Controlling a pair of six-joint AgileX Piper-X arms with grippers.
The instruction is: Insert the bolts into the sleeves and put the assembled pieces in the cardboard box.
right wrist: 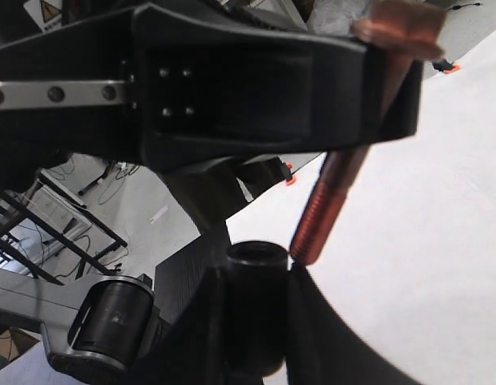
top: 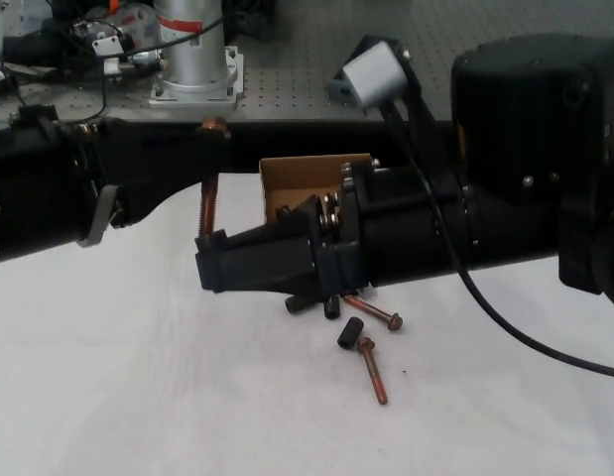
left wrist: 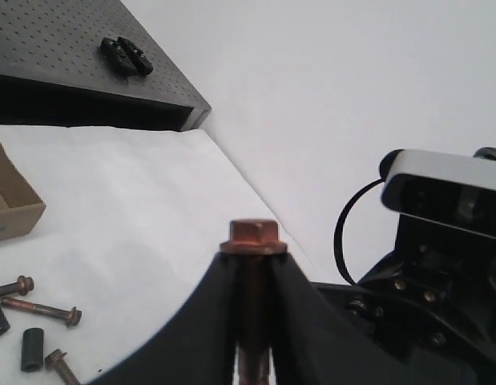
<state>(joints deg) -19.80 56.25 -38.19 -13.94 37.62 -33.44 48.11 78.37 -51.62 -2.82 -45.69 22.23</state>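
Lining up for insertion: clamping bolt in left gripper, sleeve in right gripper. Next: centre tip on bore, push in.

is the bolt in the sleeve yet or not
Not in. In the right wrist view the threaded tip of the bolt sits beside the rim of the sleeve, outside its open mouth.

White sheet in front; behind it, perforated board bearing silver column.
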